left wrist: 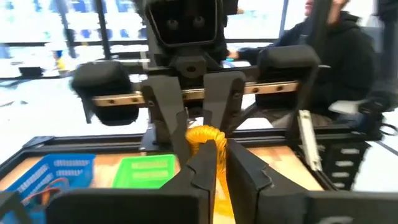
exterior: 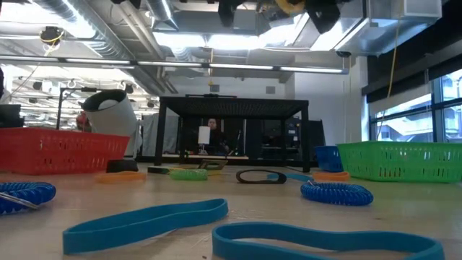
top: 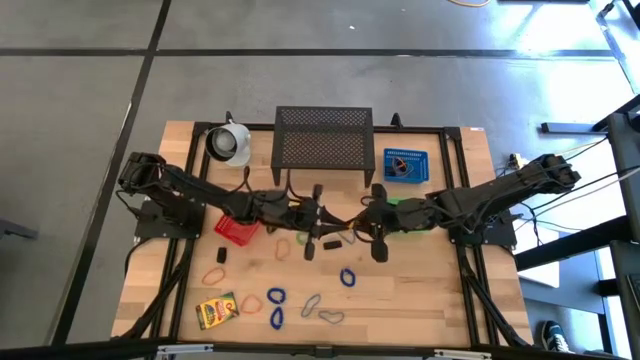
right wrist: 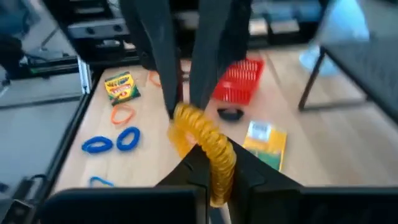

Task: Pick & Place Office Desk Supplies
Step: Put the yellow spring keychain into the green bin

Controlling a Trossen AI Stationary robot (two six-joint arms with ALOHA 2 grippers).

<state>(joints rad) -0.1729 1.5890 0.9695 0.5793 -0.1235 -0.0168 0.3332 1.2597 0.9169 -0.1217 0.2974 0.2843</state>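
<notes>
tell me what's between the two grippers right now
A yellow coil spans the gap, the left gripper pinching one end and the right gripper the other; both wrist views show it.

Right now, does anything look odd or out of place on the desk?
Yes. One yellow coil is pinched from both ends above the table: the left gripper and the right gripper each have their fingers shut on it, head to head. Two grips on one item looks odd.

three mesh baskets (top: 237, 230), two crayon boxes (top: 216, 310), one mug (top: 229, 143)
</notes>
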